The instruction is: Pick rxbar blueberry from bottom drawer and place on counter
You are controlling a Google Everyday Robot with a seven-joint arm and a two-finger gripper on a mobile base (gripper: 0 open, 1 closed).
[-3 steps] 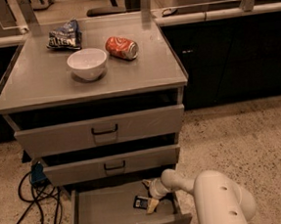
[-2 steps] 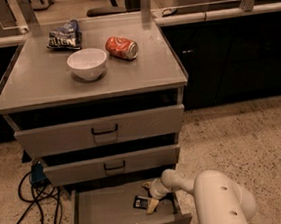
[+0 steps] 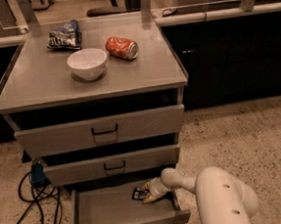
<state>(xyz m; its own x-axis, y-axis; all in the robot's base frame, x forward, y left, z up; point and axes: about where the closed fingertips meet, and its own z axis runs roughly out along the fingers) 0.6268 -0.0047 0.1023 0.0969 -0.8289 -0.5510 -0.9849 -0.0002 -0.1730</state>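
Observation:
The bottom drawer (image 3: 105, 213) is pulled open at the foot of the grey cabinet. The rxbar blueberry (image 3: 139, 193), a small dark wrapped bar, lies on the drawer floor at the back right. My gripper (image 3: 149, 195) reaches down into the drawer from the right on its white arm (image 3: 206, 191). Its tip is right at the bar and touching or nearly touching it. The counter (image 3: 142, 72) is the flat grey top of the cabinet.
On the counter stand a white bowl (image 3: 87, 63), a red soda can (image 3: 122, 47) lying on its side and a dark-blue snack bag (image 3: 65, 36). Two upper drawers (image 3: 103, 132) are slightly open. Black cables (image 3: 33, 202) lie on the floor at the left.

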